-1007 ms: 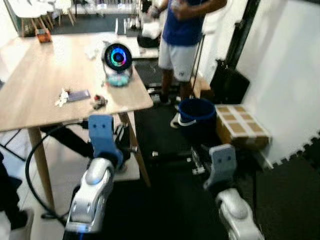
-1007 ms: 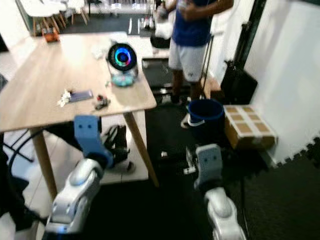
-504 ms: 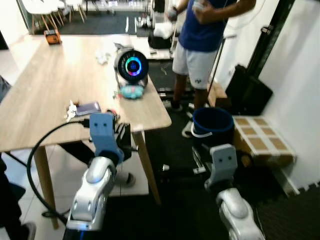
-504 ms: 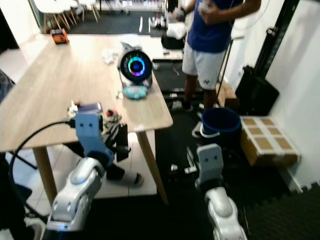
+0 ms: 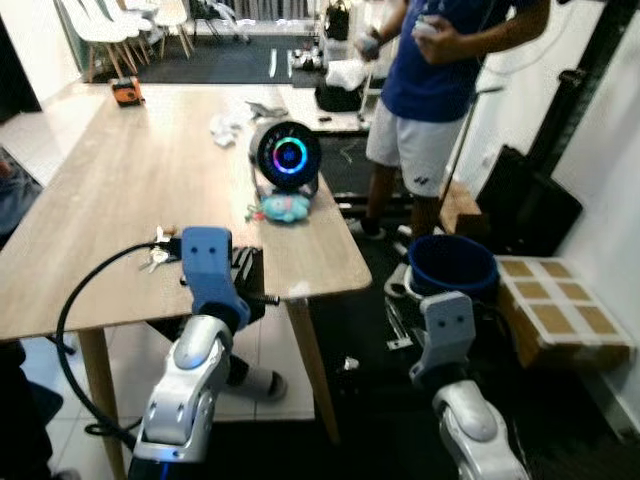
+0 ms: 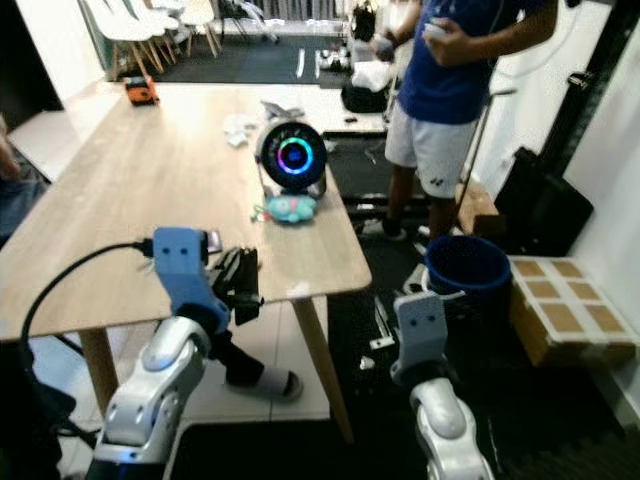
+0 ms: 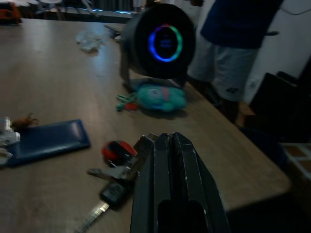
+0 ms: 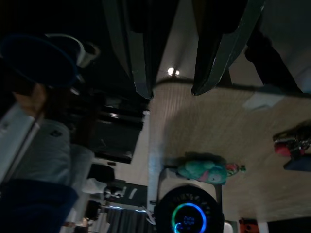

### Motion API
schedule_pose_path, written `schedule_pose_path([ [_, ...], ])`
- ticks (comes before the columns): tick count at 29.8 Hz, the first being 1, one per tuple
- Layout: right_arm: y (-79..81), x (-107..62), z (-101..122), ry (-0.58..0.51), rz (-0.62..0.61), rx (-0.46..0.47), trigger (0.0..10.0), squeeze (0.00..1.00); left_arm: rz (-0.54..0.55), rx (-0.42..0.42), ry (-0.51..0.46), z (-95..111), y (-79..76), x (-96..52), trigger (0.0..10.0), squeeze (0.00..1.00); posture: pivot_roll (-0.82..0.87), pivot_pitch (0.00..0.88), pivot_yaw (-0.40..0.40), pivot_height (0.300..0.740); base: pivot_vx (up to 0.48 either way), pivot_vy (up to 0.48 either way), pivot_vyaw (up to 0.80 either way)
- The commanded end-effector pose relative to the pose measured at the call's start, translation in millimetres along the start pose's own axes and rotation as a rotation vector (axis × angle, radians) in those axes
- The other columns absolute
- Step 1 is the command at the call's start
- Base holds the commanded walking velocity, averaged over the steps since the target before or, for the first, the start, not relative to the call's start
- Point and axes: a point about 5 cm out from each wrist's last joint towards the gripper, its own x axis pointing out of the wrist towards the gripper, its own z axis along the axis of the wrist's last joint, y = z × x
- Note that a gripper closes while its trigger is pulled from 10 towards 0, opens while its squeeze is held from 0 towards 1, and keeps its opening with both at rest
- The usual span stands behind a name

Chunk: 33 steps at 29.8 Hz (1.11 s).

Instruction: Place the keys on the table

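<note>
The keys (image 7: 114,180), a bunch with a red fob and a black fob, lie flat on the wooden table (image 5: 110,180) near its front edge. My left gripper (image 7: 165,139) is shut with nothing between its fingers, and its tips sit just beside the red fob. I cannot tell whether they touch. From the head, the left gripper (image 5: 246,277) hangs over the table's near edge and hides the keys. My right gripper (image 8: 172,92) is open and empty, low beside the table over the dark floor.
On the table are a dark blue wallet (image 7: 44,141), a teal plush toy (image 5: 285,207), a round speaker with a lit ring (image 5: 288,155) and an orange tape measure (image 5: 125,92). A person (image 5: 440,80) stands at the far right corner. A blue bucket (image 5: 452,268) and a cardboard box (image 5: 565,320) sit on the floor.
The whole view has shifted as I closed in on the table. My left gripper now reaches over the near edge beside the keys, which lie where they were.
</note>
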Motion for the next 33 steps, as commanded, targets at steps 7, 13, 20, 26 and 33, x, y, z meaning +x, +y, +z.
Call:
schedule_pose_path([
  [7, -2.3, -3.5, -3.9, 0.015, -0.016, 0.005, 10.0, 0.00, -0.005, 0.001, 0.012, -2.7, -1.8, -0.7, 10.0, 0.00, -0.02, 0.169, 0.047, 0.740, 0.364, 0.000, 0.00],
  [13, -1.7, -4.1, -4.0, 0.015, -0.017, 0.009, 10.0, 0.00, -0.007, 0.000, 0.013, -2.5, -2.0, -0.6, 10.0, 0.00, -0.02, 0.172, 0.048, 0.740, 0.362, 0.000, 0.00],
  [20, -1.2, -4.4, -4.7, 0.018, -0.017, 0.009, 10.0, 0.00, -0.008, -0.001, 0.014, -2.5, -2.3, -0.3, 10.0, 0.00, -0.02, 0.173, 0.049, 0.740, 0.363, 0.000, 0.00],
  [26, -0.8, -5.1, -5.2, 0.021, -0.018, 0.009, 10.0, 0.00, -0.011, -0.001, 0.018, -3.8, -3.6, -0.4, 10.0, 0.00, -0.01, 0.175, 0.050, 0.740, 0.361, 0.000, 0.00],
  [33, -0.6, -5.9, -5.7, 0.024, -0.018, 0.010, 10.0, 0.00, -0.013, -0.003, 0.020, -4.1, -4.4, -0.7, 10.0, 0.00, -0.02, 0.178, 0.051, 0.740, 0.360, 0.000, 0.00],
])
